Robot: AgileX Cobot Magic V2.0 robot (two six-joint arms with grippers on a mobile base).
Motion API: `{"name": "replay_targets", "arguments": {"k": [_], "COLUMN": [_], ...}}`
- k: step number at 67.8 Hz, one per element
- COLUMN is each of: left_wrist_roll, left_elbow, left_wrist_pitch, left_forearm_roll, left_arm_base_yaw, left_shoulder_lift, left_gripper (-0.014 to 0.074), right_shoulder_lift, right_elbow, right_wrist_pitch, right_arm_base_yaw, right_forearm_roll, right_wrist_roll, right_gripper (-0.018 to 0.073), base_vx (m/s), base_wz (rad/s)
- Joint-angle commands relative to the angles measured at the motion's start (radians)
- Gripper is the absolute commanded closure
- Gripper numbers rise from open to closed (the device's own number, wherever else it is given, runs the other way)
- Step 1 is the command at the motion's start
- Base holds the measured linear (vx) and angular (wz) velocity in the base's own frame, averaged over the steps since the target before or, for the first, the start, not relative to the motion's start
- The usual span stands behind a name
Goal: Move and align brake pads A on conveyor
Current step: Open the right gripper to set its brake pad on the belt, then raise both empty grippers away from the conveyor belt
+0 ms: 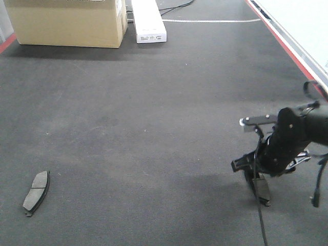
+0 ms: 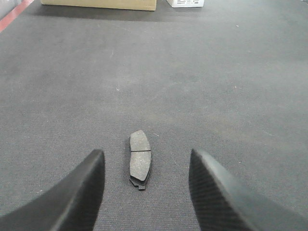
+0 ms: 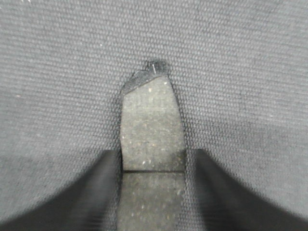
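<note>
Left pad (image 1: pixel 36 192) on conveyor (image 1: pixel 154 128), near-left; right pad (image 3: pixel 151 130) within right tool (image 3: pixel 154 156).

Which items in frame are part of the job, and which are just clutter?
Job:
- loose brake pad, flat on the belt
- held brake pad, between the right gripper fingers
- conveyor belt

Lying about:
- cardboard box, far end
- white box, beside it
</note>
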Motion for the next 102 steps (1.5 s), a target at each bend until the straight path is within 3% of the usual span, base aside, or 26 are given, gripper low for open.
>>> {"name": "replay_targets", "arguments": {"k": [1, 11, 27, 60, 81, 102], "left_wrist_roll": [-0.004, -0.004, -0.004, -0.004, -0.004, -0.004], "left_elbow": [-0.023, -0.023, -0.023, -0.023, -0.023, -0.023], "left_wrist_pitch": [-0.073, -0.073, -0.073, -0.073, -0.073, -0.073], "left_forearm_roll": [-0.002, -0.002, -0.002, -0.002, -0.002, -0.002], "left_arm_base_yaw": [-0.004, -0.004, -0.004, -0.004, -0.004, -0.004], "left_shoulder_lift": [0.010, 0.010, 0.010, 0.010, 0.010, 0.010], "left_gripper": [0.0225, 0.0225, 0.0225, 0.0225, 0.0225, 0.0225], "right_shoulder_lift": [-0.122, -0.280, -0.645, -1.443, -1.527, -1.527], "right_elbow": [-0.025, 0.031, 0.263, 0.561, 0.683, 0.685], "right_wrist_pitch": [-0.030, -0.052, -0.168, -0.173, -0.340, -0.332], "right_arm_base_yaw": [-0.005, -0.005, -0.005, -0.005, -0.005, -0.005], "right_forearm_roll": [0.007, 0.019, 0.019, 0.007, 0.017, 0.037], "right_wrist_roll": [0.003, -0.001, -0.001, -0.007, -0.003, 0.000], "right_gripper": [0.0054, 0.0054, 0.0054, 0.0054, 0.0054, 0.0054], "base_vx": [0.00, 0.00, 0.00, 0.00, 0.00, 0.00], "base_wz": [0.00, 0.00, 0.00, 0.00, 0.00, 0.00]}}
